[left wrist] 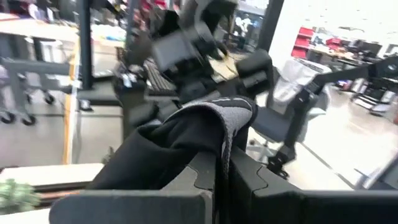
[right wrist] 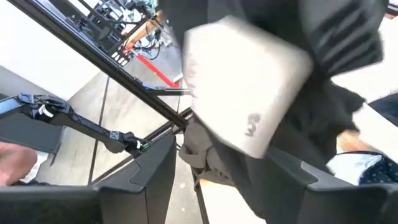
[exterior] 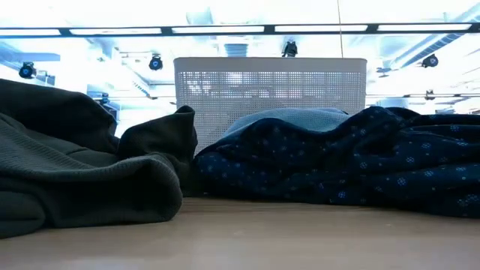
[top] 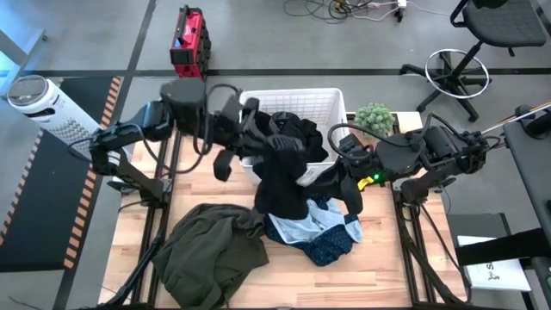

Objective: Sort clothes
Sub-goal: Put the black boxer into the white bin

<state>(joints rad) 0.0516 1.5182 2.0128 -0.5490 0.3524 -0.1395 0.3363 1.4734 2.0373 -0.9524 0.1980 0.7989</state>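
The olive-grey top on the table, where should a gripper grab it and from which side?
Probably from straight above, at the raised folds of the olive-grey top near its upper right edge. It lies crumpled in a loose heap on the table, so a bunched ridge gives the fingers fabric to pinch. That edge touches the navy patterned piece, so grip slightly inward to avoid catching both.

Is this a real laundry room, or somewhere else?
Probably a robot lab or workshop, not a laundry room. The wooden table stands on a grey concrete floor, with black office chairs, a red toolbox and loose cables around it.
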